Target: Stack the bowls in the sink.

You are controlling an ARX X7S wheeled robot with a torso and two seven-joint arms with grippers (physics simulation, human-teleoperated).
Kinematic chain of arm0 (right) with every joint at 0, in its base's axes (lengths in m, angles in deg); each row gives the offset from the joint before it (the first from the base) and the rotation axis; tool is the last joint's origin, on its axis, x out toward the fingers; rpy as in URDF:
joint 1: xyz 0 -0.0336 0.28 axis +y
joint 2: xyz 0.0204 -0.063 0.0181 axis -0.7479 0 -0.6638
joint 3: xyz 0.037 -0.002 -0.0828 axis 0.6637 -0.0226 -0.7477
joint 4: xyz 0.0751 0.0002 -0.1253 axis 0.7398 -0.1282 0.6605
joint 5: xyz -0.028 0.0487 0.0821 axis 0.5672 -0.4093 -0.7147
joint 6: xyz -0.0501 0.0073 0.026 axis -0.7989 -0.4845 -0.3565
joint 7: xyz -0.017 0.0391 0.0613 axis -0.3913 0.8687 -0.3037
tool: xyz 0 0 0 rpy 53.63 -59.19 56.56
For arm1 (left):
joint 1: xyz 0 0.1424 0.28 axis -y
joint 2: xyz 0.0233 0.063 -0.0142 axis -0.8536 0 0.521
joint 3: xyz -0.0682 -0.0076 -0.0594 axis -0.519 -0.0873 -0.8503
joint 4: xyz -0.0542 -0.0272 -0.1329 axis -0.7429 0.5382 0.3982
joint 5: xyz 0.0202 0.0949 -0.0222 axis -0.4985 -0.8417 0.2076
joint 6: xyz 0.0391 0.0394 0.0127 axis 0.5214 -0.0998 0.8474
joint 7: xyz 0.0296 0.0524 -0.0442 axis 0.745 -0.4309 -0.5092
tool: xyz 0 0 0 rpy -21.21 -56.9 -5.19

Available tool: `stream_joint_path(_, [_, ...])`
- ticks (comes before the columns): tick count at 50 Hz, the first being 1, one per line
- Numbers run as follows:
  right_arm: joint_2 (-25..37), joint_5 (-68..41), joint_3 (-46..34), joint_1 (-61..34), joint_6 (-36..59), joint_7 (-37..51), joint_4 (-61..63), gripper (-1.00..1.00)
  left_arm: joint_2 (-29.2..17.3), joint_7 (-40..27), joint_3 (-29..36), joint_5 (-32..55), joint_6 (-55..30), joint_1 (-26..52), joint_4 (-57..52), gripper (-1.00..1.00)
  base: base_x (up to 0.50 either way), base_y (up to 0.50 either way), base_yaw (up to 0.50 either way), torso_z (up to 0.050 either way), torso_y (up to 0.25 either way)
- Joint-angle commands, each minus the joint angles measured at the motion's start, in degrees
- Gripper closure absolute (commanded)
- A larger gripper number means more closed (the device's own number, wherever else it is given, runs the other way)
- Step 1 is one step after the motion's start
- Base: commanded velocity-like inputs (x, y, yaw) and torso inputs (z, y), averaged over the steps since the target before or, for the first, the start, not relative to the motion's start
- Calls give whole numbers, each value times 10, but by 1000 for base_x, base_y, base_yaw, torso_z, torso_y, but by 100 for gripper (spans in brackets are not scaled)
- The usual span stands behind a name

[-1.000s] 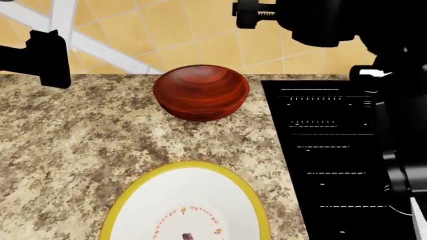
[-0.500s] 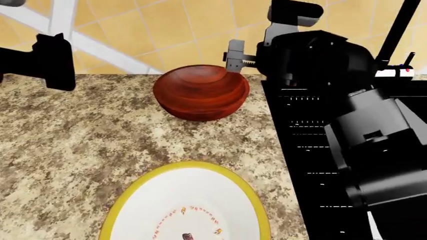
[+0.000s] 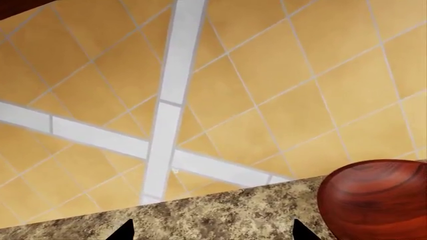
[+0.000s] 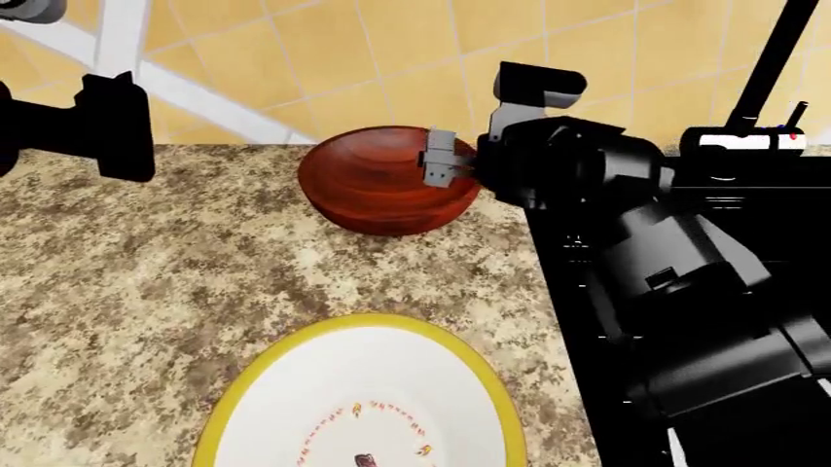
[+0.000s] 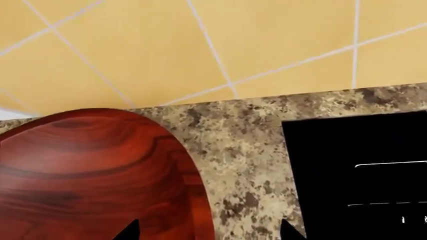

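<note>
right claw (image 4: pixel 439 161), jaws spread and empty, at the rim of the wooden bowl (image 4: pixel 383 180) on the tabletop (image 4: pixel 143 272). left claw (image 4: pixel 111 126) empty; its opening cannot be told. white plate (image 4: pixel 370 399) nearer, sink (image 4: pixel 585 263) beside.

1. A speckled beige granite countertop (image 4: pixel 156 282) is spreading across the lower part of the head view, meeting the wall at its far edge.
2. A wall of orange-yellow tiles (image 4: pixel 389 49) is rising behind it, its tiles lying diagonally with thin pale grout lines.
3. Broad white tile bands (image 3: pixel 167 100) are crossing each other on that wall.
</note>
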Motion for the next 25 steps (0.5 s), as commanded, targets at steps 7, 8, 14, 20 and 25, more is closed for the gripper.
stream_joint_path(7, [-16, -57, -82, 15, -38, -42, -52, -100, -5, 4, 5, -1, 7, -5, -5, -100, 0, 0, 0, 0, 0])
stream_joint_path(8, [-16, -68, -93, 15, -42, -43, -55, -100, -5, 4, 5, -1, 7, -5, -5, -100, 0, 0, 0, 0, 0])
stream_joint_path(14, [-16, -120, -143, 17, -65, -46, -73, -100, -7, 7, 5, -4, 10, -5, -5, -100, 0, 0, 0, 0, 0])
stream_joint_path(20, [-16, -168, -184, 22, -78, -58, -80, -100, -8, 9, 6, -6, 12, -5, -5, -100, 0, 0, 0, 0, 0])
stream_joint_path(25, [-16, -195, -227, 21, -91, -72, -70, 100, -9, 8, 7, -4, 14, -3, -5, -100, 0, 0, 0, 0, 0])
